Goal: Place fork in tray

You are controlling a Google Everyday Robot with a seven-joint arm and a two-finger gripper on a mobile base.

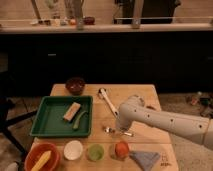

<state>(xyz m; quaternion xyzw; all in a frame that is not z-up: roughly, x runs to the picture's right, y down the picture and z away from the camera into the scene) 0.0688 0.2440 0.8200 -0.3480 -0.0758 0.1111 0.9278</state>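
Observation:
The fork point(109, 130) is a small shiny silver piece lying flat on the wooden table, just right of the tray and partly covered by my arm. My gripper point(120, 128) reaches in from the right on a white arm and hangs low, right over the fork's middle. The tray point(45, 129) is a shallow green rectangle on the left side of the table. It holds a tan block point(72, 111) and a slim green item point(80, 120).
A dark bowl point(75, 85) sits behind the tray, and a white-handled utensil point(108, 101) lies behind the gripper. Along the front edge are an orange bowl point(41, 157), a white cup point(73, 149), a green cup point(95, 151), an orange fruit point(121, 149) and a blue cloth point(145, 159).

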